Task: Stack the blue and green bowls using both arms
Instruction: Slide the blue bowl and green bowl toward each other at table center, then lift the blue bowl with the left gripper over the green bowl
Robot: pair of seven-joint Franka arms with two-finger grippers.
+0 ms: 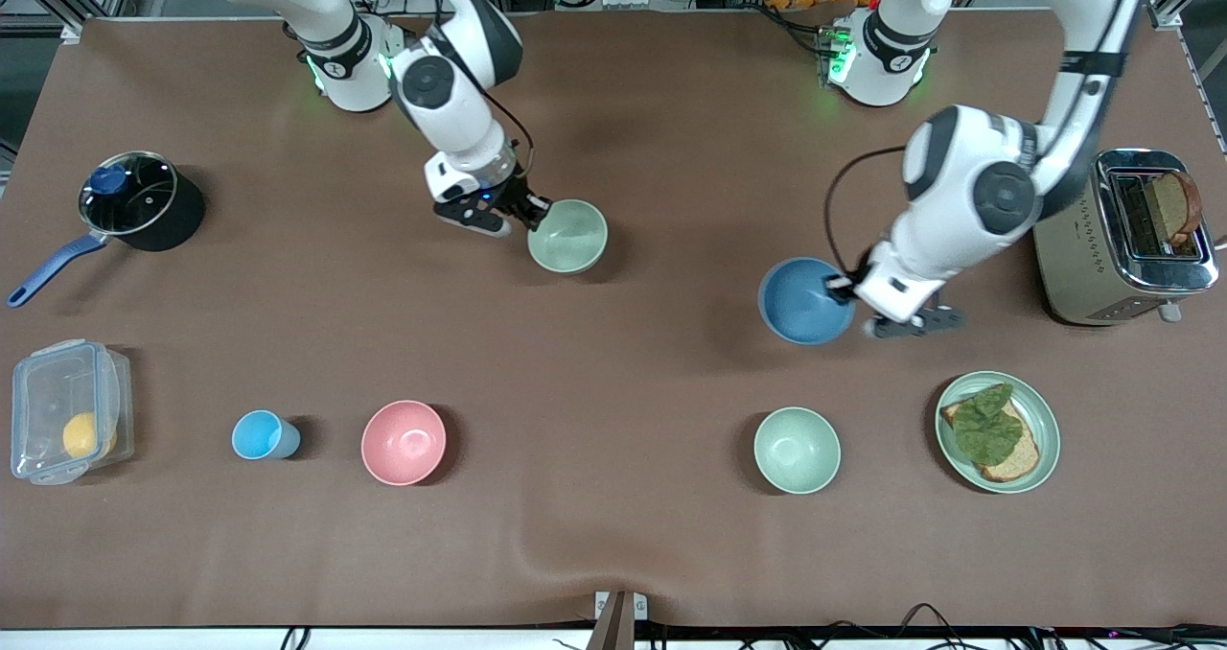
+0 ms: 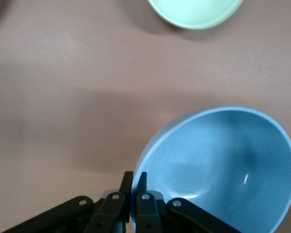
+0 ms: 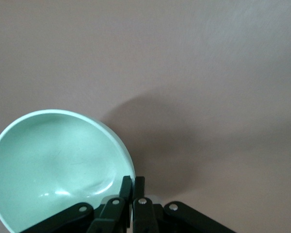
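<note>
Two bowls are gripped by their rims: the blue bowl (image 1: 803,300), seemingly lifted and tilted, in the left end effector (image 1: 844,289), and the green bowl (image 1: 567,236) in the right end effector (image 1: 539,211), over the tabletop (image 1: 652,391).

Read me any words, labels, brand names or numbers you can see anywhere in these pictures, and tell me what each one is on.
No text can be read in any view.
The blue bowl, held by the left gripper, is plain.
The green bowl, held by the right gripper, is plain.
The toaster shows no readable brand.
The round marks on the arm joints are too small to read.
</note>
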